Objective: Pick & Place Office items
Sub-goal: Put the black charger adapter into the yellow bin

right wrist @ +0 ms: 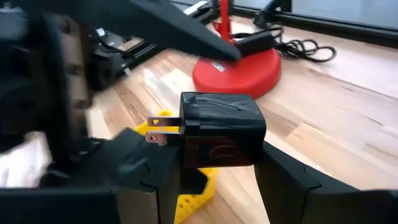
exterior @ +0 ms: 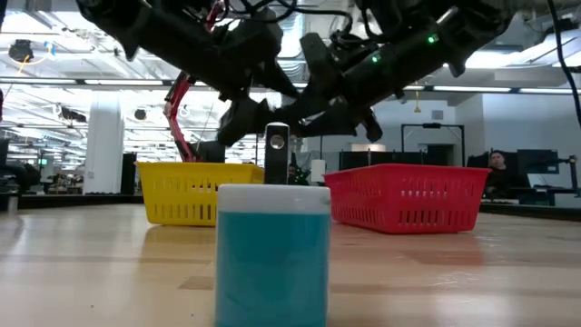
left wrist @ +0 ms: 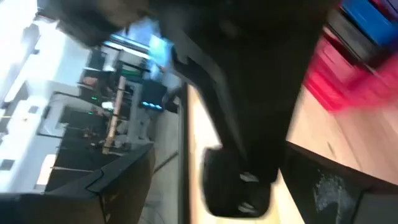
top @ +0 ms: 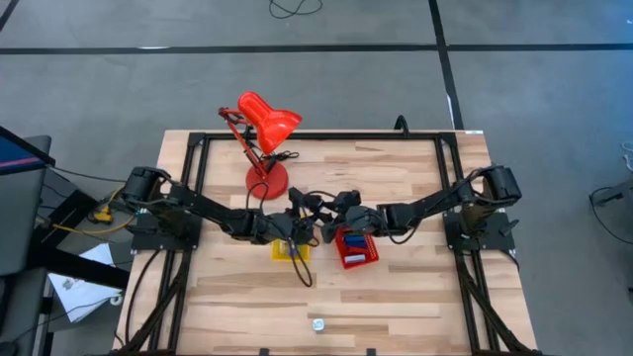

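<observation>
Right gripper: the right gripper (right wrist: pixel 217 180) is clenching a black boxy plug adapter with two brass prongs (right wrist: pixel 214 130) between its two dark fingers, the prongs sticking out sideways; in the overhead view it is hanging above the middle of the table (top: pixel 326 213), between the two trays.
Left gripper: the left gripper (top: pixel 297 229) is hovering over the yellow tray, close against the right one; its own camera is too blurred to judge the fingers, and I cannot tell whether they are spread or closed on anything.
Yellow tray: the yellow slotted plastic square tray (top: pixel 290 250) is sitting at table centre, just left of the red one; the low view shows its latticed wall (exterior: pixel 186 195).
Red tray: the red slotted plastic square tray (top: pixel 356 249) is lying beside it, holding flat blue rectangular pieces (top: pixel 353 238).
Stray piece: a small silvery-white roundish bit (top: pixel 318 323) is resting alone near the front edge, well apart from the trays.
Lamp: the big red desk lamp (top: pixel 265 124) is standing on its round base at the back of the light wooden table (top: pixel 415 297).
Low view: a teal block with a pale top (exterior: pixel 272 254) is filling the foreground.
</observation>
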